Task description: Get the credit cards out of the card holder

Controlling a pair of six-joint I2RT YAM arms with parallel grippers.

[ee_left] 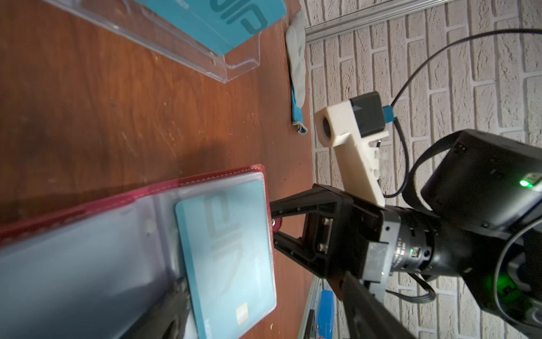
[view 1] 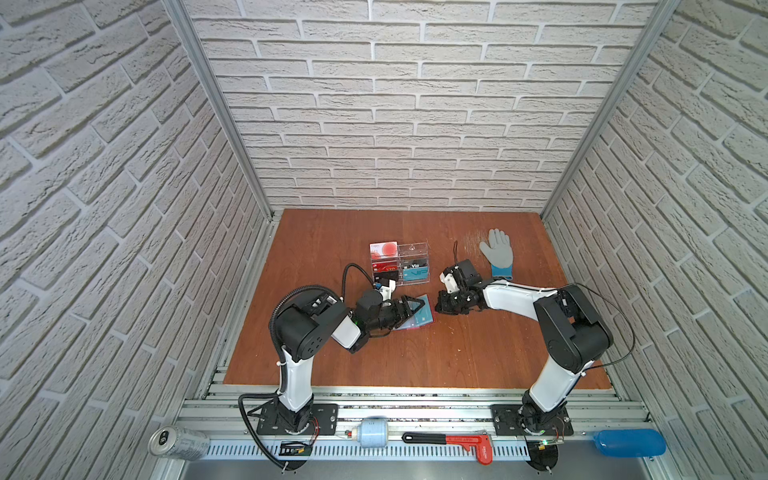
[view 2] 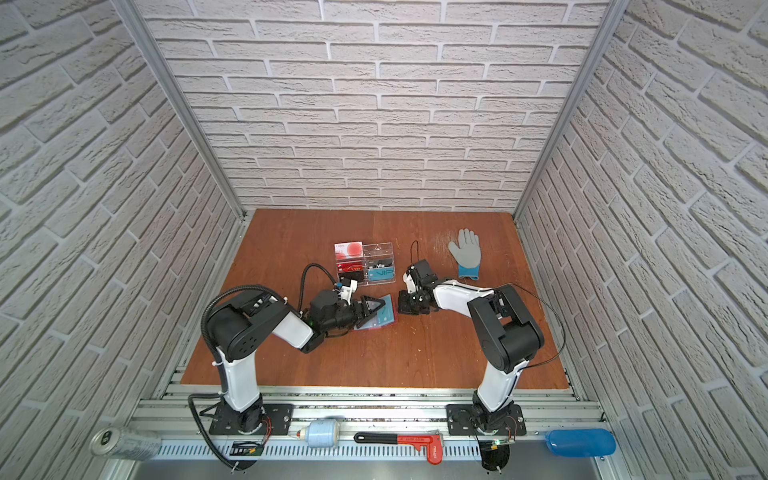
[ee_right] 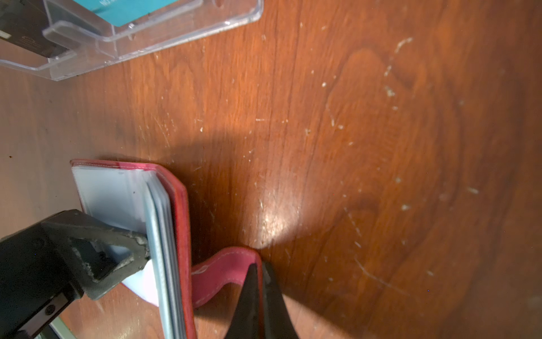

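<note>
The card holder (ee_left: 132, 193) lies open on the worktop (view 1: 415, 361) between the arms, pinned by its snap tab (ee_right: 223, 273), which the right gripper (ee_right: 258, 281) is clamped tight on. The left gripper (view 1: 411, 313) is spread wide with nothing held, one finger (ee_right: 132, 243) resting on the clear inner pages. A teal credit card (ee_left: 225, 249) can be seen tucked in the sleeve nearest the tab, so that finger is probably best slid to the card's edge and the jaws closed on the card alone, not the plastic, with the tab pinned so the holder isn't dragged along
</note>
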